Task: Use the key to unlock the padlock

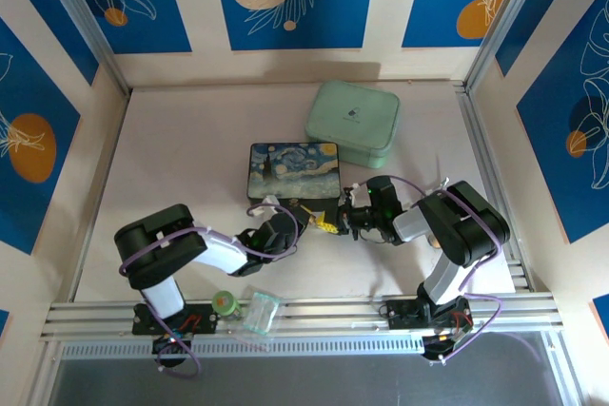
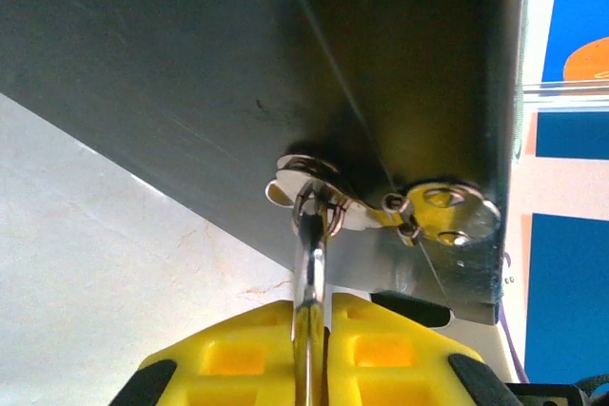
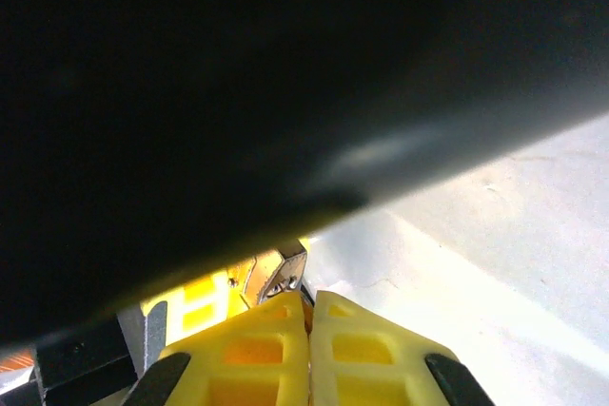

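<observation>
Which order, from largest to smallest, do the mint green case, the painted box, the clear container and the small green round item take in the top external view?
1. mint green case
2. painted box, slightly smaller
3. clear container
4. small green round item

White table [image 1: 190, 140] with 1 painted box [image 1: 293, 170] and 1 mint-green case [image 1: 353, 122]
</observation>
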Controlling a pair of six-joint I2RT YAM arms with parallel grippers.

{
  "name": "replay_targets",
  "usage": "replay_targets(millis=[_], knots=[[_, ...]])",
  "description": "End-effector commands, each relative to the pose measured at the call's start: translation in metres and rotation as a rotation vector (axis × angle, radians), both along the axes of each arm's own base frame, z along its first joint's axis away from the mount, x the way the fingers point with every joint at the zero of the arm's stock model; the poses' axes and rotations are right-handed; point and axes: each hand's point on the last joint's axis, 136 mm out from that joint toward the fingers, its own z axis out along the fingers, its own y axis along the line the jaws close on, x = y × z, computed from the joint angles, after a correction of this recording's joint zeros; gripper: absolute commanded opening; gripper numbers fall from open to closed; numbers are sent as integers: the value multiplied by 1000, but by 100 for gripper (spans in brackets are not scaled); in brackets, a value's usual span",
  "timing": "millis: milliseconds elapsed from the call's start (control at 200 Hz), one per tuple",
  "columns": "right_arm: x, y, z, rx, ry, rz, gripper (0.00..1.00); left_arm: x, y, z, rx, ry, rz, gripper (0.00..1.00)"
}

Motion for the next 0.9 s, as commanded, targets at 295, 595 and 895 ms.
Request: replay_targets(millis=[295, 595, 895], knots=[[5, 10, 19, -19, -123, 36, 18, -18, -17, 5, -9, 69, -101, 0], [-17, -31, -7, -324, -184, 38, 38, -16, 6, -11, 141, 141, -71, 0], [-20, -44, -2, -710, -654, 150, 99, -13, 11, -10, 225, 149, -163, 0]])
